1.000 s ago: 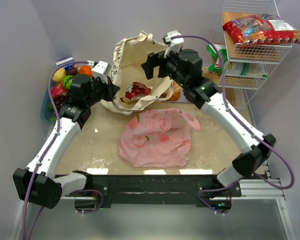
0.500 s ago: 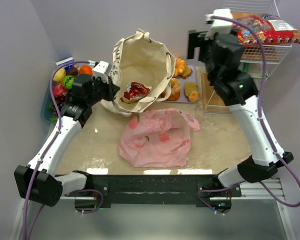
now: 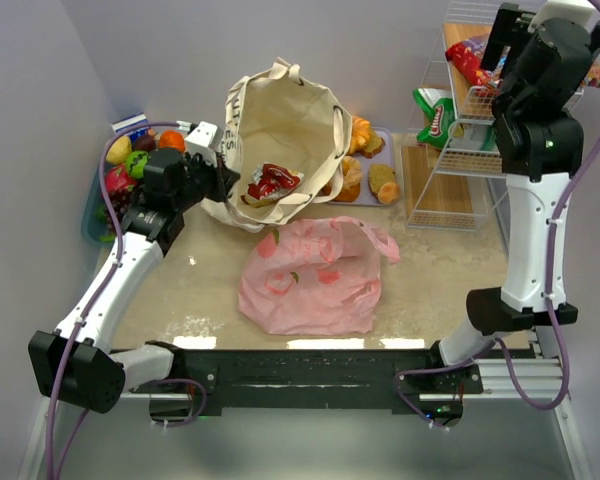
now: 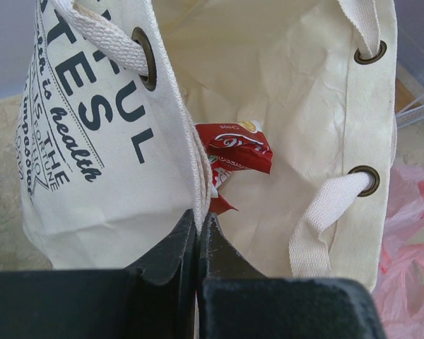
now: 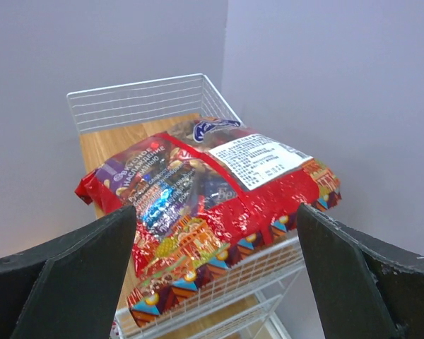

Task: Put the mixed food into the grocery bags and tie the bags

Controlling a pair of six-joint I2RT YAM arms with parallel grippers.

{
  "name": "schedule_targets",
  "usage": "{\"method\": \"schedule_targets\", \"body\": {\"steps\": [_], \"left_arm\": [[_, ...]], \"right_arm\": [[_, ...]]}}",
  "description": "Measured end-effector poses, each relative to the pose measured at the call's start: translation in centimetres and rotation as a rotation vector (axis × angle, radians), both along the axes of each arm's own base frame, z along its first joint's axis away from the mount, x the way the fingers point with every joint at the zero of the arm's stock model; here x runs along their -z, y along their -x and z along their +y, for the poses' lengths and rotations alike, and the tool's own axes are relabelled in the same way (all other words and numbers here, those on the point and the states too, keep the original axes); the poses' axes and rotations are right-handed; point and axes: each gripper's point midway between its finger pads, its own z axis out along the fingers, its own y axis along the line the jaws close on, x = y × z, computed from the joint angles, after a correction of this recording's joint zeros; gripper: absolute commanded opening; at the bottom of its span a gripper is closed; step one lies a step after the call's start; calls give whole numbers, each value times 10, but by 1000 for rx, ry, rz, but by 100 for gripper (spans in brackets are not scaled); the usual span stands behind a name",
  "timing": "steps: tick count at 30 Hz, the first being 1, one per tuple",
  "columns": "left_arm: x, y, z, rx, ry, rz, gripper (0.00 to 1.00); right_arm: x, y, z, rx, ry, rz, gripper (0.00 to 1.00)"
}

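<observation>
2 bags: tote [image 3: 280,120] at table's 12 o'clock, pink bag [image 3: 315,280] flat at its 6. 3 packets: red packet [image 3: 272,182] inside tote, big red packet [image 5: 205,205] atop rack [image 3: 460,160] at 2 o'clock, green packet [image 3: 435,118] one shelf down. Pastries [image 3: 365,165] at tote's 3, count unclear. Left claw [image 4: 200,226] pinched tight on tote rim. Right claw [image 5: 217,210] spread wide over big red packet, holding nothing.

The speckled beige surface [image 3: 430,270] carries a cream canvas tote [image 3: 280,115] at the back and a pink plastic bag [image 3: 315,280] lying flat nearer the front. A tray [image 3: 384,133] of pastries [image 3: 368,178] sits beside the tote. At the right stands a wire shelf rack [image 3: 460,172]. Its top shelf holds a red snack packet [image 5: 198,205], and a lower one holds a green packet [image 3: 435,115].
</observation>
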Motion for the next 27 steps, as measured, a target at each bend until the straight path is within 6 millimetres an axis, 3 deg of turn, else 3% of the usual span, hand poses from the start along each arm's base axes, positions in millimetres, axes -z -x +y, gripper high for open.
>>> {"method": "schedule_targets", "body": {"steps": [5, 10, 15, 19, 21, 26, 27], "left_arm": [[0, 0, 0, 0, 0, 0, 0], [0, 0, 0, 0, 0, 0, 0], [0, 0, 0, 0, 0, 0, 0], [0, 0, 0, 0, 0, 0, 0], [0, 0, 0, -1, 0, 0, 0], [0, 0, 0, -1, 0, 0, 0], [0, 0, 0, -1, 0, 0, 0]], "right_arm": [[27, -22, 2, -18, -5, 86, 99], [62, -27, 2, -13, -39, 175, 99], [73, -26, -1, 2, -80, 190, 97], [74, -24, -4, 10, -98, 179, 82], [74, -23, -5, 10, -106, 173, 69], [74, -26, -8, 5, -116, 160, 56], [74, -26, -8, 5, -116, 160, 49]]}}
